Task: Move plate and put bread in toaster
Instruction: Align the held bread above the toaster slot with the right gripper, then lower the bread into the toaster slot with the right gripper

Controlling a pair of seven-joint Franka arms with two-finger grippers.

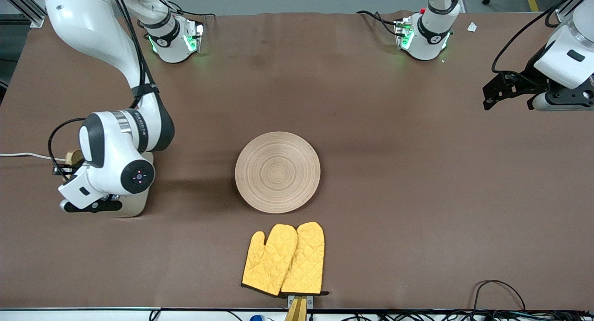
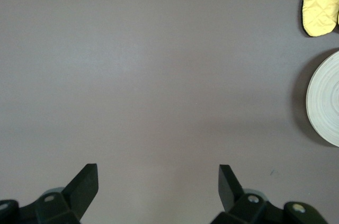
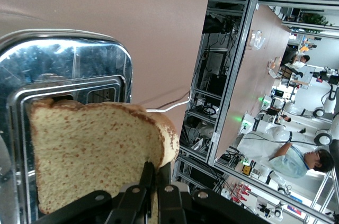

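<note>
No readable writing shows. The right gripper (image 3: 153,195) pinches the bread (image 3: 95,152) over the toaster (image 3: 69,62). The left gripper (image 2: 158,181), fingers spread, waits well apart from the plate (image 1: 277,171).

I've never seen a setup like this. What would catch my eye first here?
Probably the bright yellow oven mitts at the table edge nearest the front camera, with the round wooden plate just farther in, at mid-table. Next, the right gripper at the right arm's end of the table, its fingers pinching a slice of bread over the shiny toaster. The left gripper waits open over bare table.
</note>
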